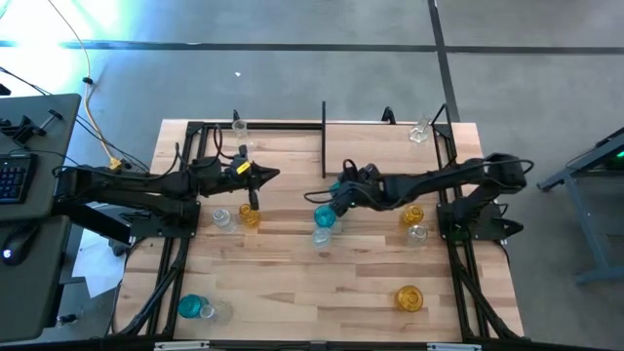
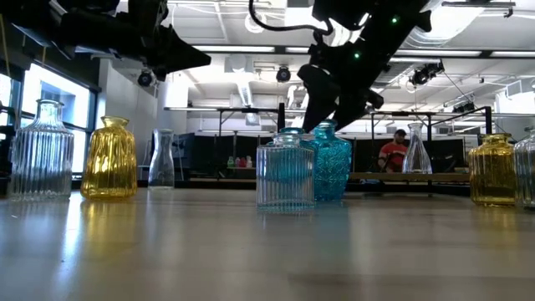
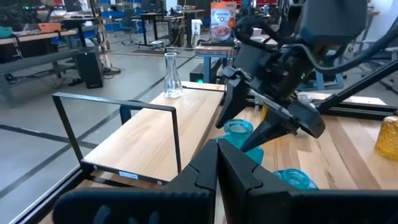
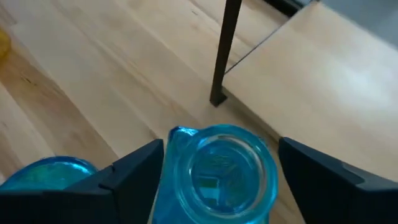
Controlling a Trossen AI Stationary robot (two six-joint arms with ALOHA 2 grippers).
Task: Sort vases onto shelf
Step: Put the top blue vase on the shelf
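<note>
So the right gripper [image 4: 217, 168] hangs wide open around a teal vase [image 4: 219, 171] at mid-frame, just below the shelf [image 1: 380, 136], probably lining up a grab. Left gripper [image 1: 268, 175], fingers together and empty, waits left of center.

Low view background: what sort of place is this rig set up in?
Probably an open lab or workshop. Rows of long workbenches stand beyond the table, bare ducts and strip lights run along the ceiling, and a seated person in a red top works far back. The floor is plain grey concrete.
</note>
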